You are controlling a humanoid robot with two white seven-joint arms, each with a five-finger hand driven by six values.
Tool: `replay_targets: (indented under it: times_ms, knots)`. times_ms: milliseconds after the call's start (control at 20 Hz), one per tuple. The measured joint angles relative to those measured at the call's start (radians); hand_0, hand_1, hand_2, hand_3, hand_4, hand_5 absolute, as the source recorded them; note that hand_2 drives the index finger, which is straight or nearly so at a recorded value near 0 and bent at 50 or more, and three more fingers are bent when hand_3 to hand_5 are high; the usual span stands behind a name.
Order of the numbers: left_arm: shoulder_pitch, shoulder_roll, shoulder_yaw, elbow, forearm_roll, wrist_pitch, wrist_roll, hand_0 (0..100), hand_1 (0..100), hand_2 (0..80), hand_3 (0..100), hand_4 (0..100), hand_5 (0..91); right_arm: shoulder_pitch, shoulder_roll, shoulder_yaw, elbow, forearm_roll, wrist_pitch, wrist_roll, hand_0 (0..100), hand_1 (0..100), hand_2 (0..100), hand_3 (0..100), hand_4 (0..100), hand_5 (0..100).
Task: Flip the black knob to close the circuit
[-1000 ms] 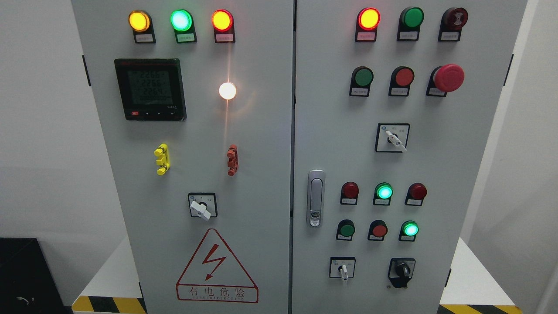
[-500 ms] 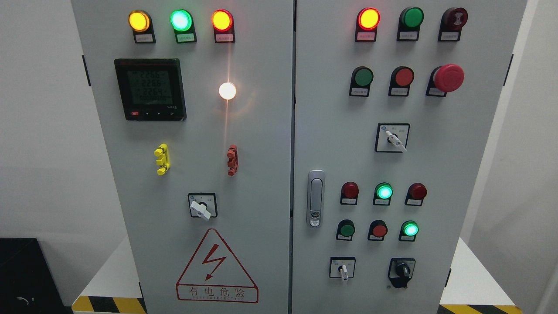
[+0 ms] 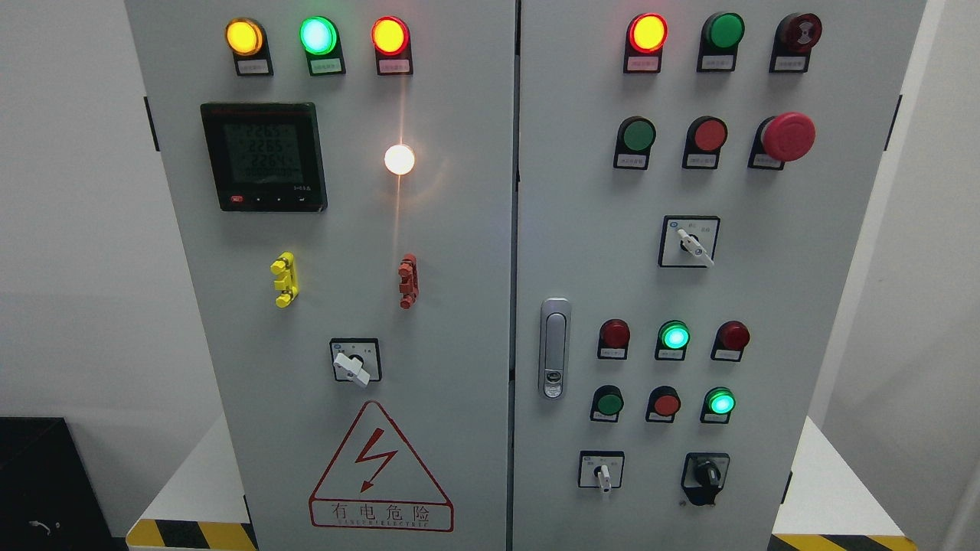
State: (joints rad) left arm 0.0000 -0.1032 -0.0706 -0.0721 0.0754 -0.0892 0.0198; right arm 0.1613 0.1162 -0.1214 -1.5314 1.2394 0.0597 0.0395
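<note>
— Where are the robot's hands?
— Neither one shows in the head view, so whether their fingers are loose or curled cannot be told.

— And the black knob [image 3: 706, 474]?
— It sits at the lower right of the right door of the grey cabinet [image 3: 459, 229], on a black mount, its grip standing roughly upright. Nothing touches it. Just to its left is a small white-lever switch [image 3: 602, 472].

— What surrounds it on that door?
— Above it are two rows of three round lamps and buttons, with a lit green lamp [image 3: 674, 336] in the middle of the upper row and another lit green one at the right of the lower row. Higher up come a white rotary switch [image 3: 691, 243], a red mushroom button [image 3: 788, 136] and a lit red lamp [image 3: 648, 33]. A silver door handle [image 3: 554, 348] stands near the seam.

— The left door?
— A digital meter [image 3: 264, 157], three lit lamps on top, a bright white light [image 3: 399, 159], yellow and red clips, another selector switch [image 3: 354, 363] and a red warning triangle [image 3: 380, 471].

— The room?
— Plain white walls on both sides, a white base with black-and-yellow hazard stripes [image 3: 191, 533], and a black box [image 3: 42, 482] at lower left.
</note>
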Motion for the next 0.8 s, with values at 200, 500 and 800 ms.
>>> replay_targets:
  times_ms: [200,500,800]
  knots:
    - [0.000,0.000,0.000,0.000,0.000,0.000,0.000,12,56,0.0,0,0,0.0,-0.025,0.001,0.000,-0.058,0.025,0.027,0.029,0,0,91,100,97,98]
    - [0.000,0.000,0.000,0.000,0.000,0.000,0.000,12,56,0.0,0,0,0.0,-0.070,0.004,-0.001,-0.119,0.066,0.050,0.075,0,0,91,100,97,98]
    - [0.000,0.000,0.000,0.000,0.000,0.000,0.000,12,56,0.0,0,0,0.0,-0.126,0.006,-0.001,-0.162,0.096,0.062,0.111,0,0,91,100,97,98]
